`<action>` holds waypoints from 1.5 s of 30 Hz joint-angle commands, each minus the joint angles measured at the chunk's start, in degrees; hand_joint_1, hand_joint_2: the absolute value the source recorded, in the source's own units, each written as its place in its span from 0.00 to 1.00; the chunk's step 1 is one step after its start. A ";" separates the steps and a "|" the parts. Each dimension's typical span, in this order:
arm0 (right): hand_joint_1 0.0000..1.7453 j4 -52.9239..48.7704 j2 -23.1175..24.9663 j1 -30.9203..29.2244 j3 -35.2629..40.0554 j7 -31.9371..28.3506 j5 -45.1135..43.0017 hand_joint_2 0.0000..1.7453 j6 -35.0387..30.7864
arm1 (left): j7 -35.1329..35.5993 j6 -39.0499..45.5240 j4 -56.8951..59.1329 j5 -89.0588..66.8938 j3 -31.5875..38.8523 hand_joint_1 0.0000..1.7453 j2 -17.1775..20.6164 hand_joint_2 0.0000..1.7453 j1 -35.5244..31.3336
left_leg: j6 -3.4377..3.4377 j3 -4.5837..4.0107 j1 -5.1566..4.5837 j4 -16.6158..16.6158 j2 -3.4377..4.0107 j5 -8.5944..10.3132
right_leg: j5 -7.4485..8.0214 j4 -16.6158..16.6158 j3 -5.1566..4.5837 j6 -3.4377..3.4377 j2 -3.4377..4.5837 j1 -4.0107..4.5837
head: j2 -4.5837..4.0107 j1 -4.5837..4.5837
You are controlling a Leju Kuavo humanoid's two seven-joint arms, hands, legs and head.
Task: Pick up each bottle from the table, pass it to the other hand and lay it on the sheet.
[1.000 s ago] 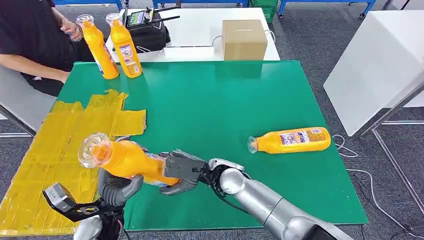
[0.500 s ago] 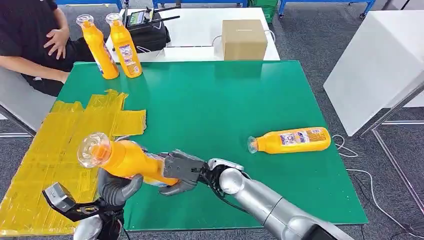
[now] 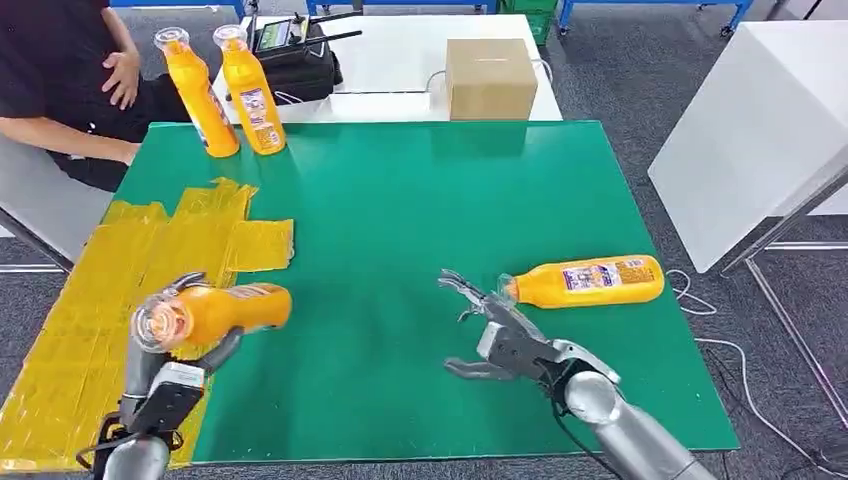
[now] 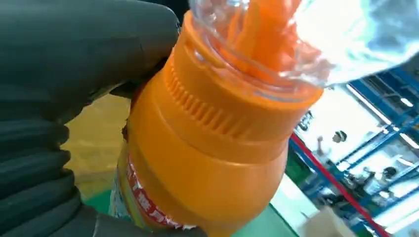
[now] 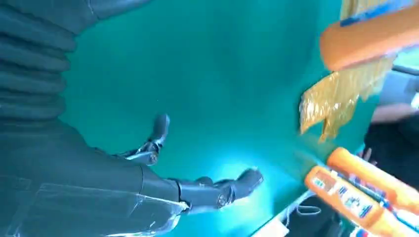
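My left hand grips an orange bottle by its body and holds it tilted above the right edge of the yellow sheet, clear cap towards me. The left wrist view shows that bottle close up in the left hand. My right hand hovers open over the green table, fingers spread, just short of the cap of a second orange bottle lying on its side. In the right wrist view the right hand holds nothing. Two more orange bottles stand upright at the far left corner.
A person in black sits beyond the far left corner. Behind the table stand a cardboard box and a black bag on a white table. Another white table stands to the right.
My right hand let go of the bottle and swung right, towards the lying bottle. My left hand carried the bottle left and lower, over the sheet's edge.
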 commanded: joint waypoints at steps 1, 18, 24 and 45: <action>0.00 -5.12 -2.56 2.30 -4.51 1.31 0.74 0.00 -0.05 | 1.16 -0.54 2.78 0.18 1.93 1.00 0.30 1.00 -1.21 | -0.07 0.13 0.05 -0.03 0.00 -0.06 | -0.07 -0.02 0.14 -0.09 -0.07 0.07 | 0.00 0.00; 0.00 -8.49 -3.35 7.40 -5.54 1.00 1.72 0.00 -1.58 | 3.42 9.14 0.58 -10.41 0.87 1.00 0.56 1.00 0.76 | -0.06 0.13 0.05 -0.05 0.12 -0.04 | 0.01 -0.04 0.12 -0.17 0.01 0.06 | 0.00 0.02; 0.00 -8.79 -3.59 7.80 -5.70 0.91 1.73 0.00 -1.73 | 4.22 10.05 0.24 -11.60 0.29 1.00 0.57 1.00 0.38 | -0.06 0.07 0.05 -0.01 0.12 -0.03 | 0.03 -0.01 0.05 -0.17 0.02 0.07 | 0.00 0.00; 0.00 -9.47 -4.33 8.45 -6.25 1.00 1.87 0.00 -1.96 | 10.46 19.24 0.93 -26.65 -2.69 1.00 1.17 1.00 -0.64 | -0.05 0.07 0.05 -0.03 0.06 -0.01 | 0.02 -0.03 0.06 -0.17 -0.04 0.06 | 0.00 0.02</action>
